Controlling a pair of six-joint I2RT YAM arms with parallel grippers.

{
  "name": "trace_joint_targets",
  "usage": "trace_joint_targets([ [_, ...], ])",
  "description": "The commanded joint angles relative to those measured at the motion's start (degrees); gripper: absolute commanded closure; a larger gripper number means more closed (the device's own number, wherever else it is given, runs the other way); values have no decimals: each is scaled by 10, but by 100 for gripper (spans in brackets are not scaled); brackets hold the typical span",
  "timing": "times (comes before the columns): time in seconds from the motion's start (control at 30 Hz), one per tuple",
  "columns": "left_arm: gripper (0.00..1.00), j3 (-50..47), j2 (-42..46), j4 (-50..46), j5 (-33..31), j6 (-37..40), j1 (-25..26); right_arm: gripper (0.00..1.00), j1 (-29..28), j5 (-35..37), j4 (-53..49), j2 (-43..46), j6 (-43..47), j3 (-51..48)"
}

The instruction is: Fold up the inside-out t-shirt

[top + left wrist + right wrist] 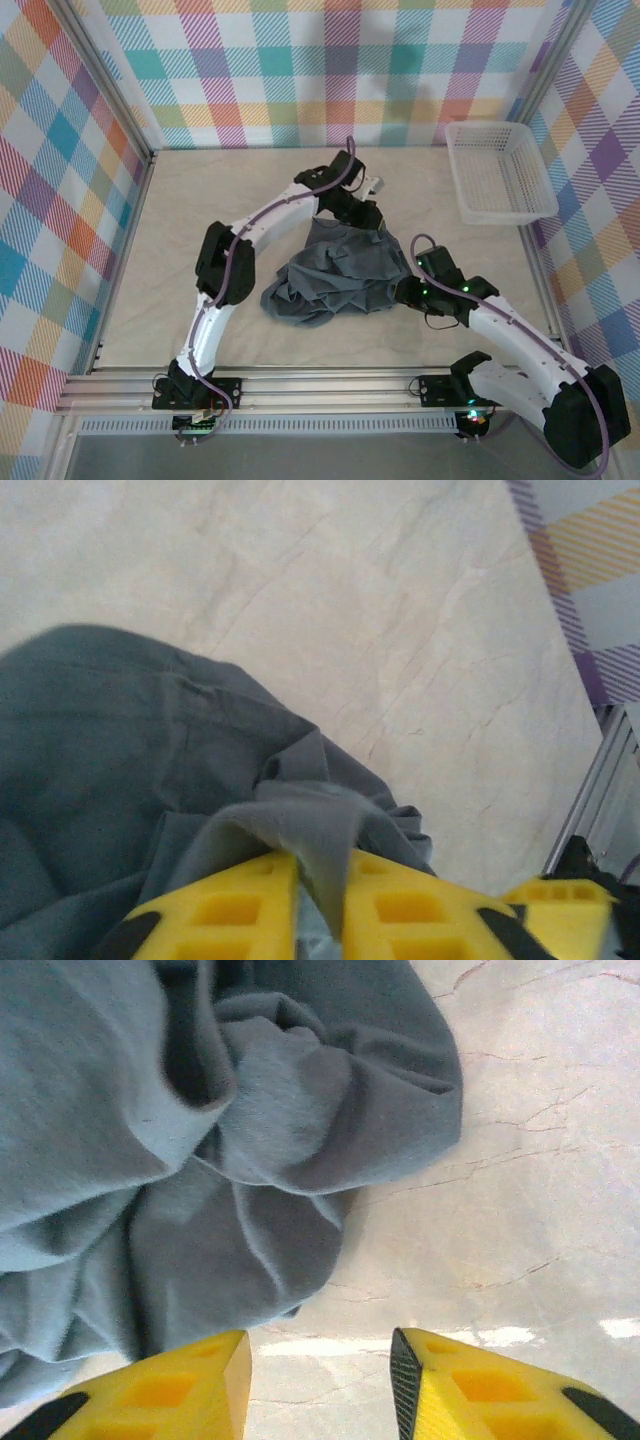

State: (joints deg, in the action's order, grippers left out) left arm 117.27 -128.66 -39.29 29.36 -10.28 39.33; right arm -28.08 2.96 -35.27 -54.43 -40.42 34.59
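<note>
While the left gripper [320,872] is pinching the shirt [340,275] and the right gripper [320,1365] is gaping empty beside it, that shallow pinch is risking a slip.

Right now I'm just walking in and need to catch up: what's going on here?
Two robot arms are working on a crumpled grey t-shirt on the table. The left pincer has a fold of fabric nipped between its fingers; the right pincer is open and empty beside the shirt's edge. No neat fold yet.
</note>
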Motion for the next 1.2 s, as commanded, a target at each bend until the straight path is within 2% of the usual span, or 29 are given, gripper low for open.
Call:
trace_joint_targets([
  [0.0,71,33,26,-13,-7,8,0,49,3,29,-30,27,56,64],
  [0.07,63,26,50,-24,-29,22,0,50,3,38,-6,29,115,82],
  [0.17,57,3,97,-43,-76,42,0,53,10,13,36,-13,186,115],
  [0.3,53,-68,182,-44,-141,59,-1,64,71,-112,59,-141,197,184],
  [0.4,52,-143,255,-39,-185,63,-1,66,91,-137,55,-222,162,233],
  [0.57,52,-273,363,-16,-226,56,-1,58,94,-89,-5,-311,74,301],
  [0.67,52,-325,400,-4,-240,45,-1,55,94,-88,-44,-354,-31,338],
  [0.73,51,-345,410,2,-244,39,-1,53,94,-98,-69,-378,-92,361],
  [0.87,51,-354,404,7,-242,33,-1,49,94,-92,-68,-400,-149,373],
  [1.03,51,-348,395,6,-247,39,0,48,85,-70,-117,-438,-156,412],
  [1.17,51,-348,388,6,-252,42,0,51,75,-86,-106,-455,-140,419],
])
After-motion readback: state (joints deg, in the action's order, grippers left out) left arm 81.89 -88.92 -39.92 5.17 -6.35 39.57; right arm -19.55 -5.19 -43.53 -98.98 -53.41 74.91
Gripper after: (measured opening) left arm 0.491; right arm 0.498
